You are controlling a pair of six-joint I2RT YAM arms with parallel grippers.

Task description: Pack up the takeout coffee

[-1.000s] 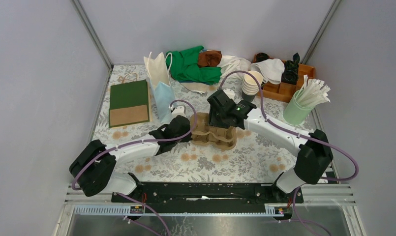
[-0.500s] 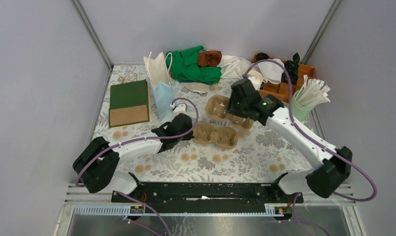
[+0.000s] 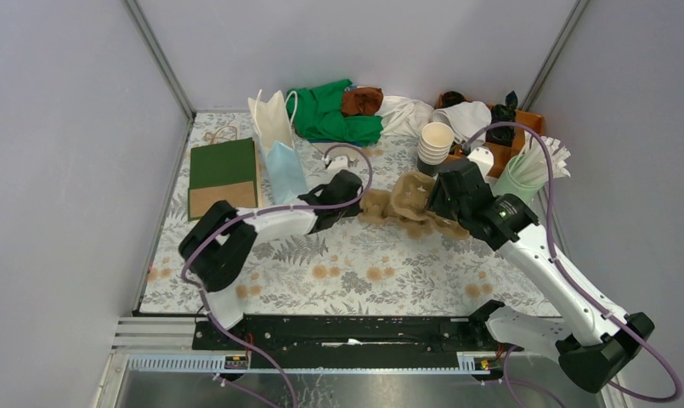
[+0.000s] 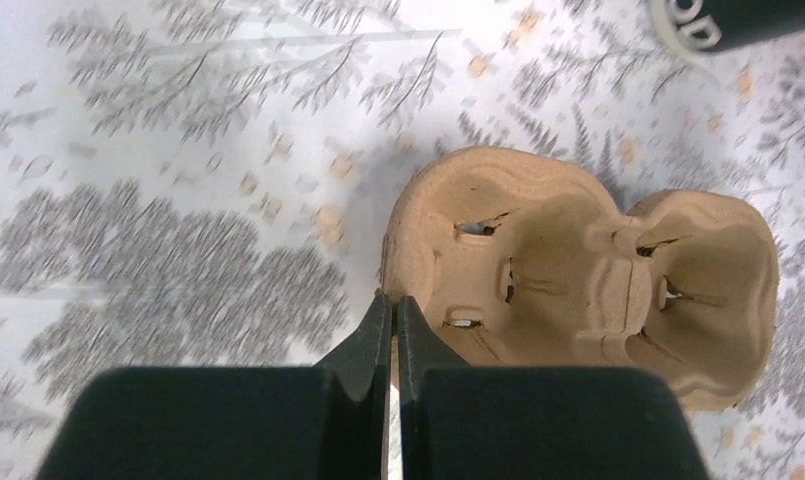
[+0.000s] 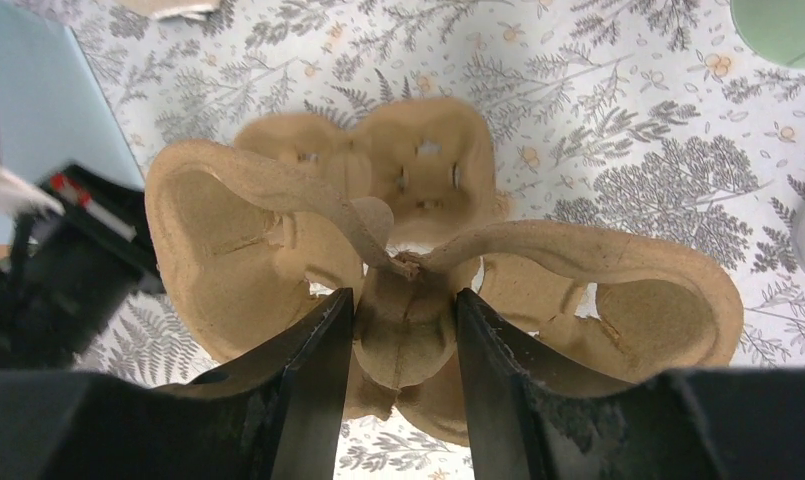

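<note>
Pulp tray point(image 5: 406, 345) in grasp of right hand point(image 5: 403, 296); left hand point(image 4: 390, 300) clenched at rim of second tray point(image 4: 578, 270).

Table point(image 3: 355, 280) with floral-print cover. Directly on it: flat green-and-brown paper bag point(image 3: 223, 177), green cloth point(image 3: 334, 115), stack of lidless cups point(image 3: 434, 143), takeout coffee point(image 3: 482, 159), wooden organiser point(image 3: 532, 119), pale green holder point(image 3: 517, 183) of white sticks, pulp cup tray point(image 4: 578, 270).
</note>
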